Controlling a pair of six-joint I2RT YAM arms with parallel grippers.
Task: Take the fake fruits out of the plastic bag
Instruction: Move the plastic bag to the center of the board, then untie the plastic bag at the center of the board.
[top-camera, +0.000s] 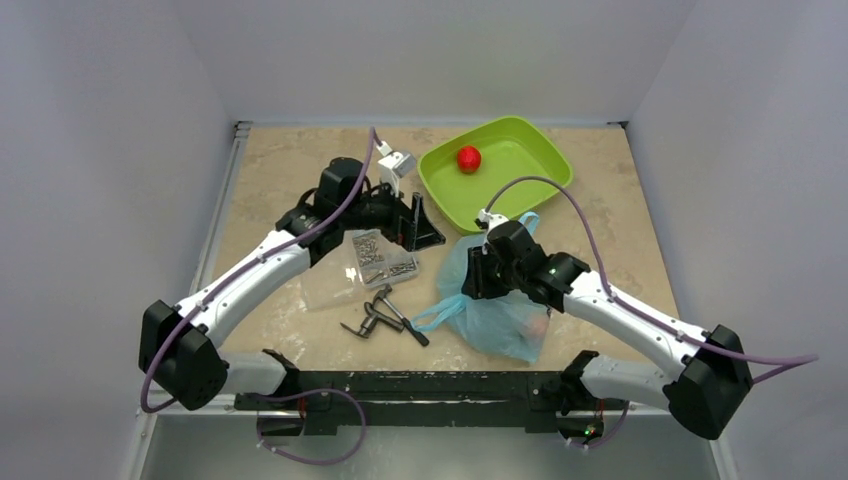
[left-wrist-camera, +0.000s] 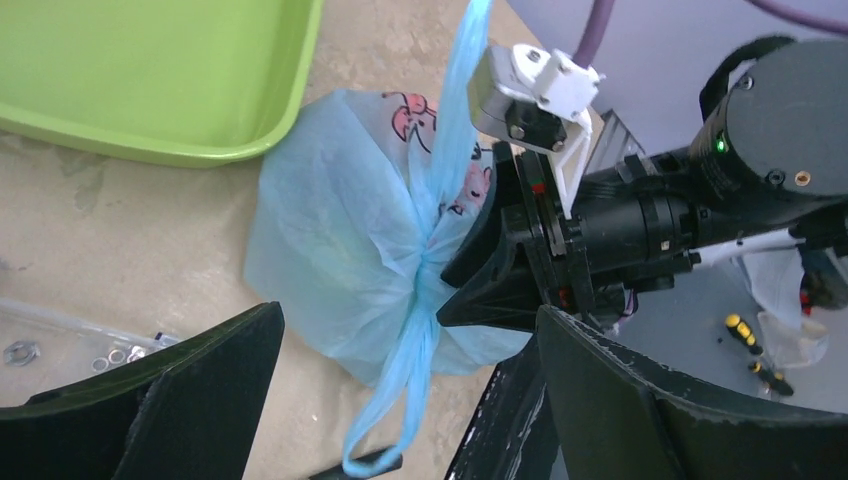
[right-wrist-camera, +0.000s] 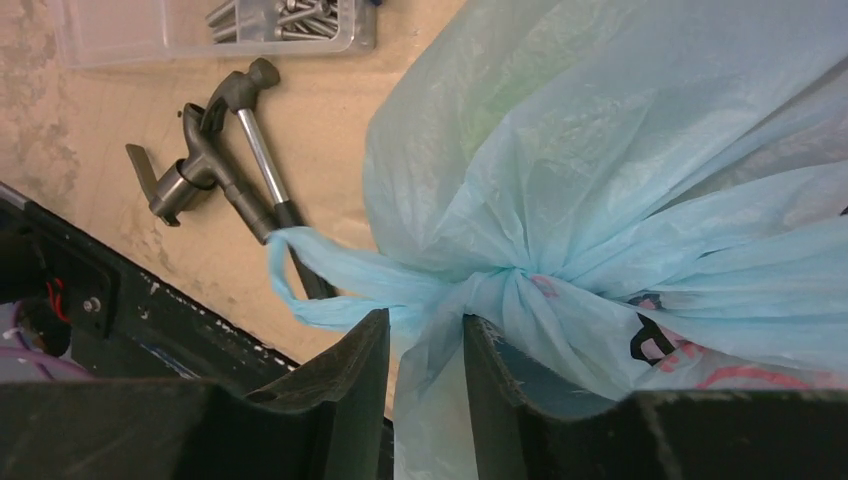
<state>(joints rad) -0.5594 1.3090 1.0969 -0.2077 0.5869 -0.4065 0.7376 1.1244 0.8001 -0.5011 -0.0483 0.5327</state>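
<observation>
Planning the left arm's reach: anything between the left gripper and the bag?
Just bare table, in the left wrist view; the handle of the bag trails toward the left gripper, jaws open.

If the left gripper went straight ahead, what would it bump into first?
Most likely the crinkly light-blue plastic bag at the right gripper's parted fingertips; it lies straight ahead of the open left gripper, though depth is unclear.
</observation>
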